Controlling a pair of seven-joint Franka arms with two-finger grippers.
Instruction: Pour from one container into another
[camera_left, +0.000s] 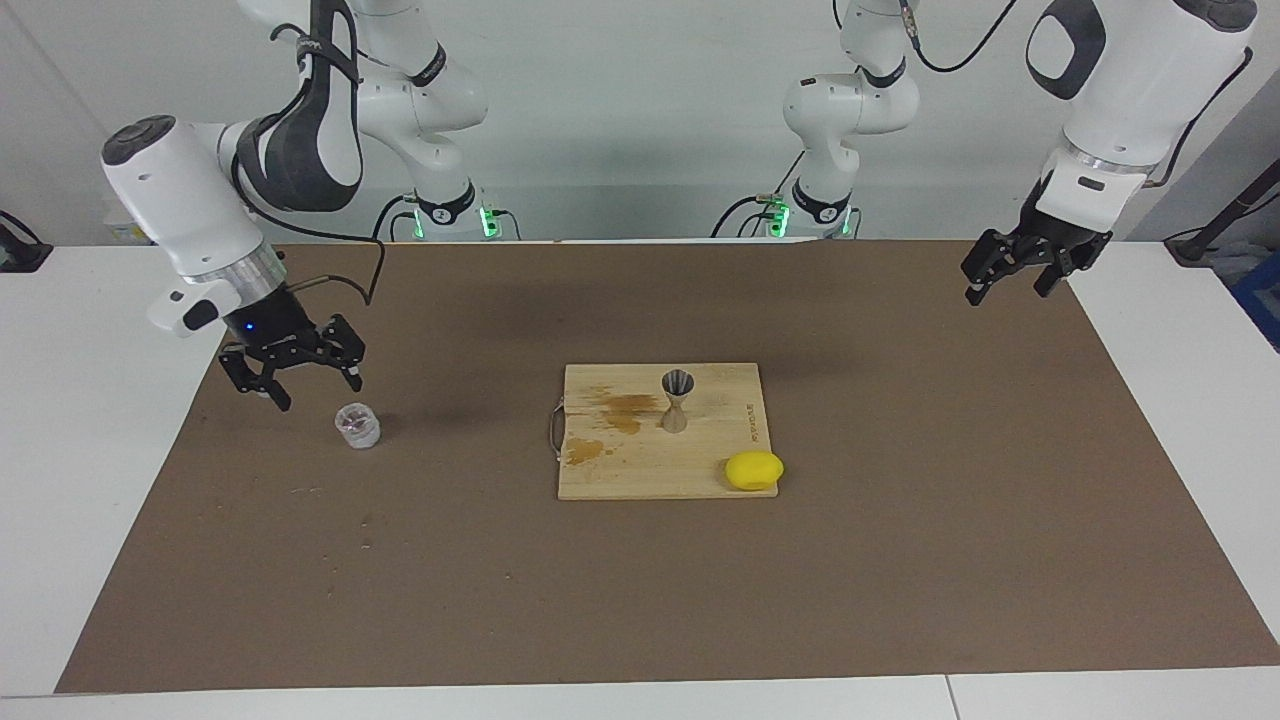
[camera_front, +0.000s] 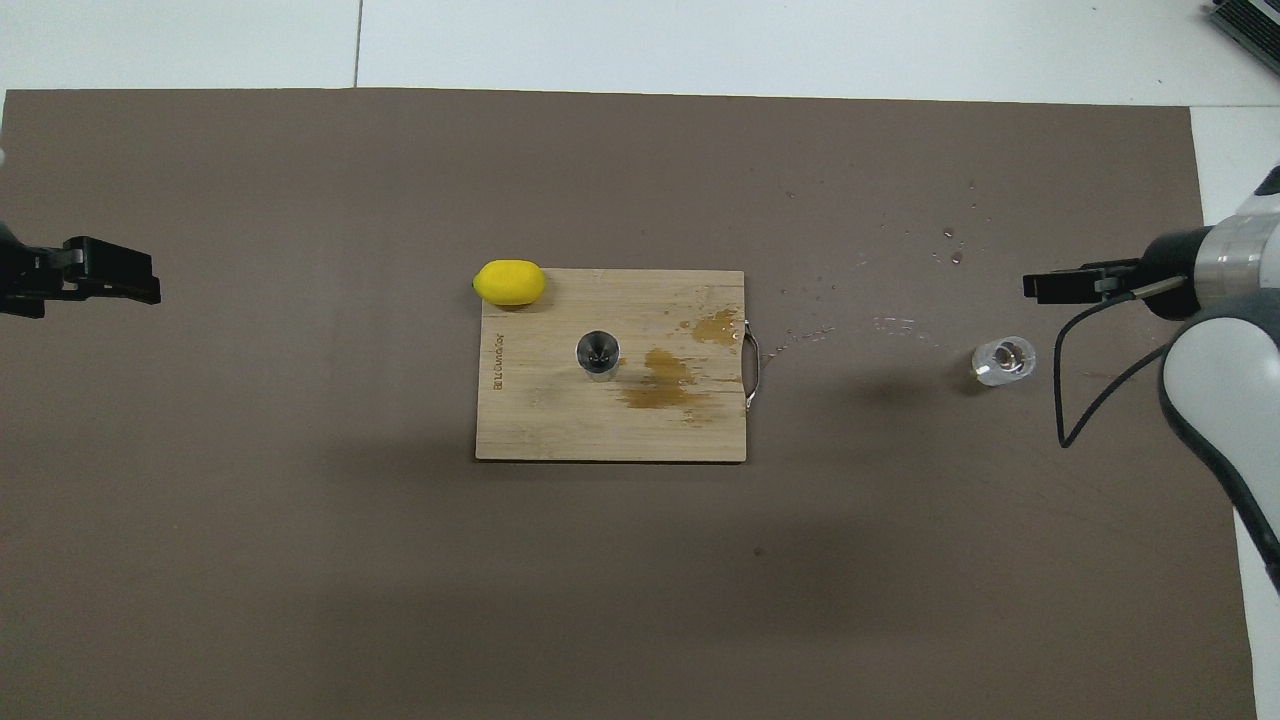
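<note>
A white desk (camera_left: 60, 480) carries a brown mat (camera_left: 900, 560). On the mat, mid-desk, lies a bamboo cutting board (camera_left: 650, 470); a clear glass cup (camera_left: 357, 425) stands well apart toward the right arm's end, near scattered droplets (camera_front: 900, 322).

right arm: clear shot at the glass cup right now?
Probably yes. The right gripper, fingers open, hangs above the mat close beside the glass cup, which stands alone with nothing between them.
</note>
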